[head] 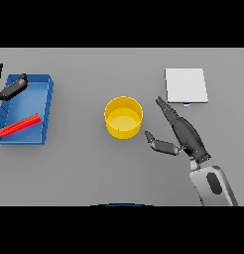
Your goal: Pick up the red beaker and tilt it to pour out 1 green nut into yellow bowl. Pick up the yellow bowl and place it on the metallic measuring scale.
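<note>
Right robot hand (186, 135) spread wide, empty, beside yellow bowl (123, 117); left robot hand (10, 88) relaxed over blue tray (44, 106).

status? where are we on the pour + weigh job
Done: nothing visibly complete; the yellow bowl looks empty of nuts. The red beaker lies flat in the blue tray.
In hand: nothing. The right hand is open beside the bowl, apart from it. The left hand sits open over the tray's far corner.
Left: getting the bowl onto the metallic scale, which is bare.
</note>
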